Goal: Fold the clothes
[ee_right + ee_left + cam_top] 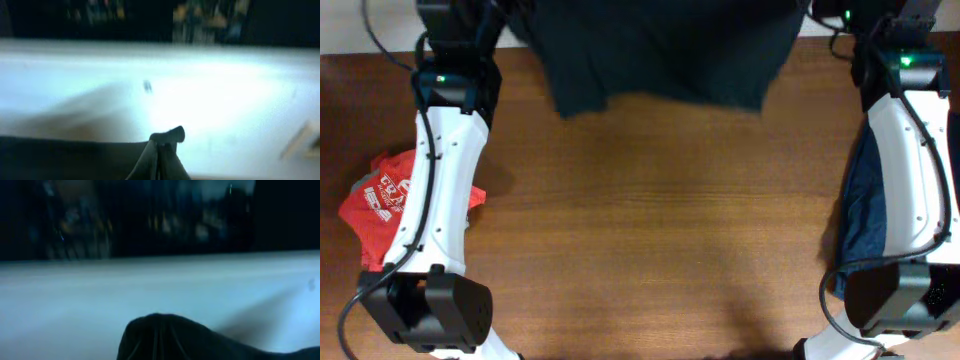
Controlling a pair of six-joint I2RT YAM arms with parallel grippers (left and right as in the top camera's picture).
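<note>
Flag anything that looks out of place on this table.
The red tee lies crumpled partly under the left arm, and the navy garment is bunched beneath the right arm. The dark shirt shows a crooked hem at the far edge.

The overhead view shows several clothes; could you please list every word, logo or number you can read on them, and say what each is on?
Red tee: white printed lettering, too small and crumpled to read.
Dark shirt: no text visible.
Navy garment: no text visible.
Both wrist views: too blurred, nothing readable.
</note>
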